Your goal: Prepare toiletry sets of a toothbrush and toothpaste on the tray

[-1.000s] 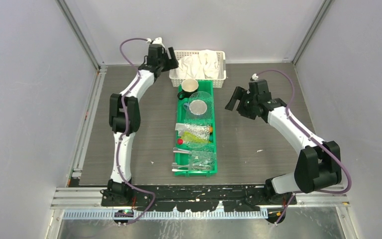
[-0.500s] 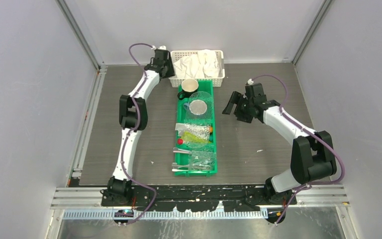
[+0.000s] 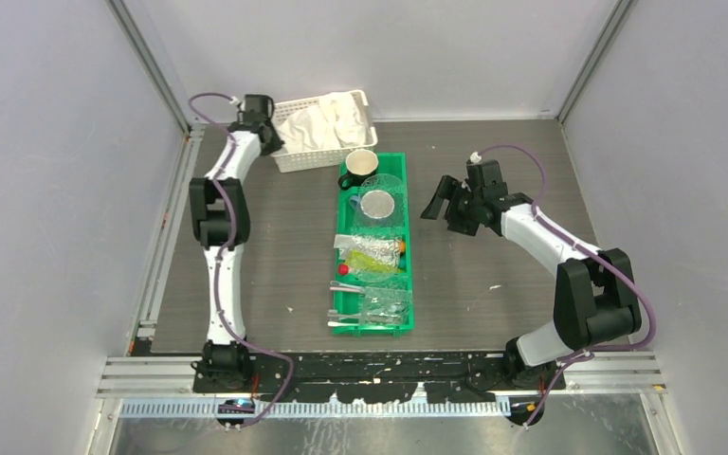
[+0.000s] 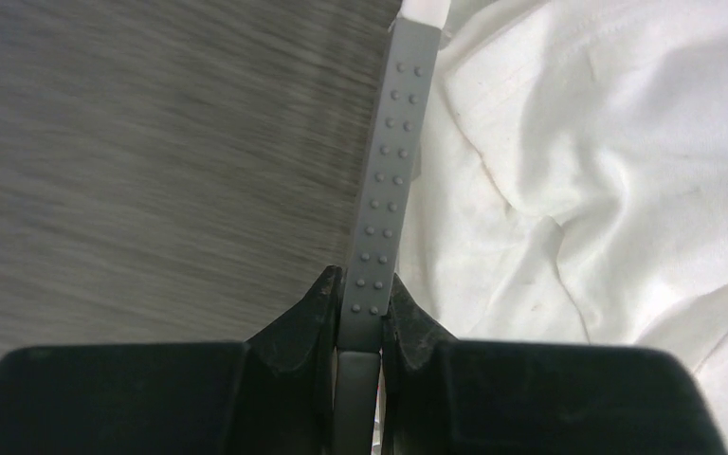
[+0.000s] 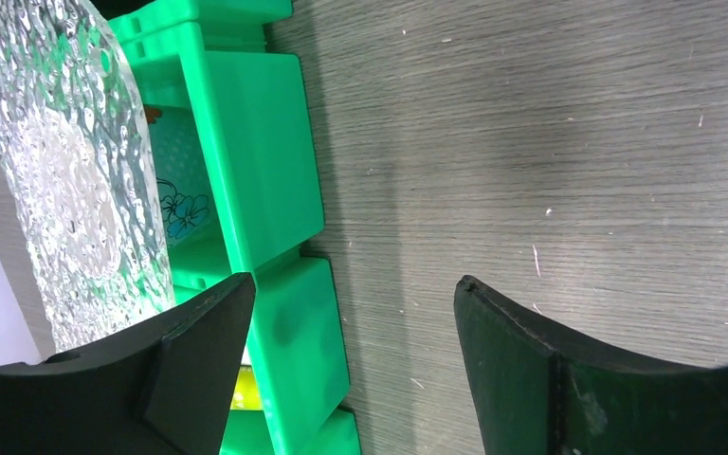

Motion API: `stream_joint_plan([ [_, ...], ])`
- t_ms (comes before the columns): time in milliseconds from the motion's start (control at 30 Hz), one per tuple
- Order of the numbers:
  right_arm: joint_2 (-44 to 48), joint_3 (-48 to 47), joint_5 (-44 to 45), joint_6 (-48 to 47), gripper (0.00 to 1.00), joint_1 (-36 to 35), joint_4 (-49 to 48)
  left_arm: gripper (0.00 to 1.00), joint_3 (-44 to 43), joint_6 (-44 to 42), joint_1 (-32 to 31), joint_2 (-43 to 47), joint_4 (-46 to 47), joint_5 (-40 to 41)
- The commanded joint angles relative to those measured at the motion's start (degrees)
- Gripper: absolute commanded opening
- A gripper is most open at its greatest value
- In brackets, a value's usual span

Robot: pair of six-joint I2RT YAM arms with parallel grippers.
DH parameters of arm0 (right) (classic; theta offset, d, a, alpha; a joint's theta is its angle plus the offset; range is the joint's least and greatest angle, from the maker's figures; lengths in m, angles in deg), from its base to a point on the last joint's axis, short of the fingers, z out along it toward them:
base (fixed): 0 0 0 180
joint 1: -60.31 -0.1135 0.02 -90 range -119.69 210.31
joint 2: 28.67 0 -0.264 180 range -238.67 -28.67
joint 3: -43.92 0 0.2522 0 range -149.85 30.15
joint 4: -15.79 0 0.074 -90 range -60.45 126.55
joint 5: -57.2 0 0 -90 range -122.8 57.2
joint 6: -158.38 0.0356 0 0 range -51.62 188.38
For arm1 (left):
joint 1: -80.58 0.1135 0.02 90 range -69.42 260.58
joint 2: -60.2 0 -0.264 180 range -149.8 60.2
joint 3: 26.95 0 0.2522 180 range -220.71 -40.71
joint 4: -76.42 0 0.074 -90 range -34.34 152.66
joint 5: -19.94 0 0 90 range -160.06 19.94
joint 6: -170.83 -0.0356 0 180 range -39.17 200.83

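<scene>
**Sets not yet begun; left pincer on the basket**

Top view: the toiletry sets are lying loose in the green bin mid-table, none paired (the clear tray is too hard to pick out). The left gripper is dragging the white basket at the far left. The right gripper is hovering right of the bin, with open table beyond.

Left wrist: the jaws are clamping the basket's grey rim, with cloth inside.

Right wrist: the jaws are standing apart, with the bin wall just to the left.

Left pincer pinches the studded basket rim, white cloth beside it
</scene>
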Motion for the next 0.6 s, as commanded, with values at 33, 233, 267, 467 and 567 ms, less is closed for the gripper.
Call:
stream_joint_plan([
  [33,0.21,0.18,-1.63,0.71,0.82,0.13,-2.79,0.01,4.72,8.73,8.15,5.09,-7.69,10.76],
  [233,-0.24,0.63,-3.33,1.14,0.81,0.17,-3.47,0.01,15.24,13.61,10.86,11.37,-3.62,15.97],
  [267,0.02,0.84,-3.20,1.12,0.80,0.11,-3.40,0.01,14.54,14.44,11.59,11.00,-4.35,16.01],
  [467,1.10,1.49,-3.02,0.58,0.80,0.07,-3.42,0.01,1.30,17.82,15.56,4.41,-12.50,15.64],
  [567,0.11,1.63,-3.61,0.99,0.79,0.08,-4.24,0.01,2.27,18.75,16.58,5.45,-9.97,16.31],
])
